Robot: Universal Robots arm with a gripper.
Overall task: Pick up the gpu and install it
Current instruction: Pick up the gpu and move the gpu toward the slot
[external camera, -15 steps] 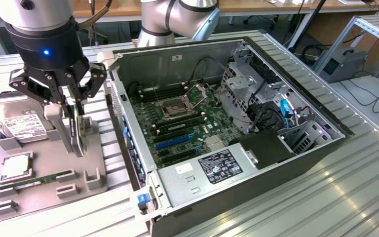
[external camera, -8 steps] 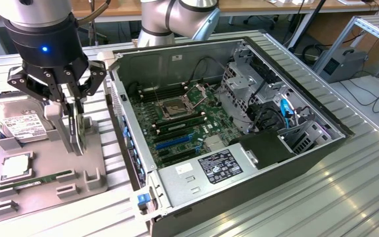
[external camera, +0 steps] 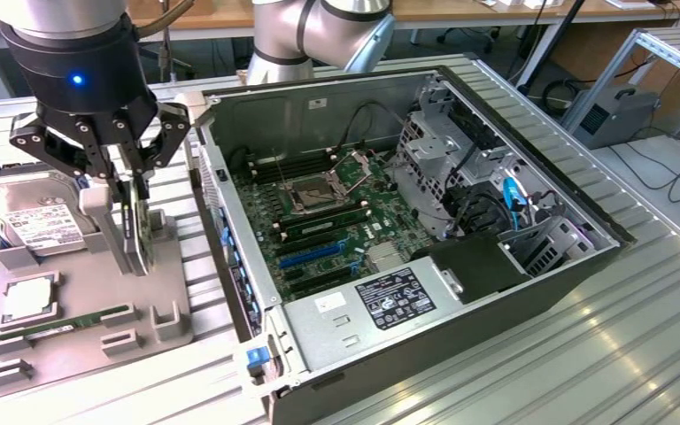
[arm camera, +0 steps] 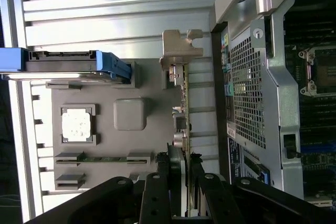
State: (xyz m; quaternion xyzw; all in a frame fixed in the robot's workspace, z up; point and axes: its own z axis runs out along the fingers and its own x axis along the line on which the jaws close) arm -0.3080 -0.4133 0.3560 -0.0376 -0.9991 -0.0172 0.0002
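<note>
The gpu (external camera: pixel 142 232) stands on edge over the grey parts tray (external camera: pixel 86 350) on the exterior view's left, a thin dark card. My gripper (external camera: pixel 127 190) reaches down onto its upper edge, with one finger on each face of the board. In the wrist view the gpu (arm camera: pixel 182 108) runs edge-on away from the gripper (arm camera: pixel 184 157), its pale metal bracket (arm camera: pixel 178 51) at the far end. The jaws look shut on the card. I cannot tell whether its lower edge still rests in the tray.
The open computer case (external camera: pixel 552 266) lies to the exterior view's right of the tray, motherboard (external camera: pixel 328 221) facing up. Also on the tray are a hard drive (external camera: pixel 33 217), a CPU (external camera: pixel 27 301) and a green RAM stick (external camera: pixel 63 325). The case wall (arm camera: pixel 247 93) stands close beside the card.
</note>
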